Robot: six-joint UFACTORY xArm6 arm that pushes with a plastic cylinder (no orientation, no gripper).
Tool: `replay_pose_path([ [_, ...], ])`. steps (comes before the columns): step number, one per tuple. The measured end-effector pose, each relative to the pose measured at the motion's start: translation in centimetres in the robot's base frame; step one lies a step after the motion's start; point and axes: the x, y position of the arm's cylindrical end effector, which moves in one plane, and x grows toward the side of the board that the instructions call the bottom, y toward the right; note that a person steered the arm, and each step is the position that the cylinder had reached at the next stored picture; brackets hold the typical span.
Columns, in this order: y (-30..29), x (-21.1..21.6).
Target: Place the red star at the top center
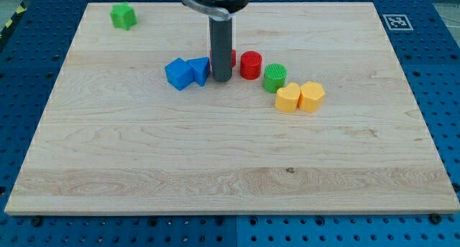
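Colours across my board

My tip (221,80) ends a dark grey rod, and only a sliver of the red star (232,58) peeks out beside it. Two blue blocks (178,73) (200,70) share one bright shade; the red cylinder (251,64) matches the star. The green cylinder (274,78) is ribbed (fine vertical lines), while the green block (123,16) is plain. Two yellow blocks (288,98) (311,96) glow warm. The table (215,154) is pale wood grain, ringed by blue perforated panel (440,75).
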Motion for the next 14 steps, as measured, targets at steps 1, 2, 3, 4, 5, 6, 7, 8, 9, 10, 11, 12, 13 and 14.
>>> replay_pose_path([
  [1, 0.0, -1.6],
  [2, 0.0, -2.2],
  [3, 0.0, -2.2],
  [4, 0.0, -2.2],
  [5, 0.0, -2.2],
  [6, 0.0, -2.2],
  [7, 1.4, -2.2],
  [8, 1.9, -2.5],
  [9, 2.1, -2.8],
  [10, 2.6, -3.0],
  [11, 2.5, -4.6],
  [12, 0.7, -4.7],
  [13, -1.0, -4.7],
  [14, -1.2, -4.7],
])
